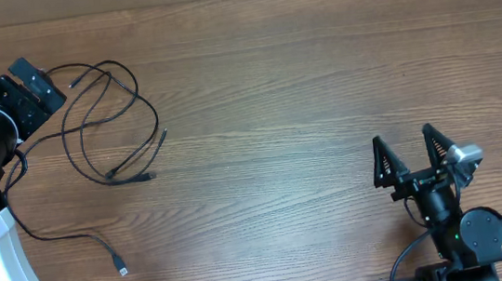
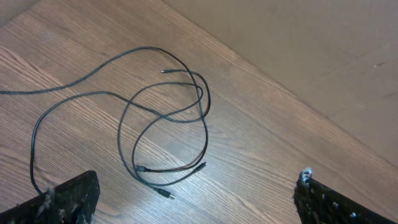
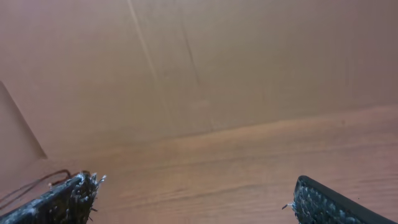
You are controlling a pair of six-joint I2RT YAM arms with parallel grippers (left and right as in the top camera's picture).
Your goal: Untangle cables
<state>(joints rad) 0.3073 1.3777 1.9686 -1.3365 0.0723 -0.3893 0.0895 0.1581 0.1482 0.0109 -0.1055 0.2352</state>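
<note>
Several cables (image 1: 111,174), looped at left — two ends pointing right

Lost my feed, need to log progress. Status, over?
Left gripper open above cables. Right gripper open, empty, far off. Cables in loose crossed loops, not untangled. Nothing seen in the way.

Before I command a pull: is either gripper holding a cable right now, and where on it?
Nothing is held. The left gripper and right gripper both stand open; the cables lie loose on the table.
</note>
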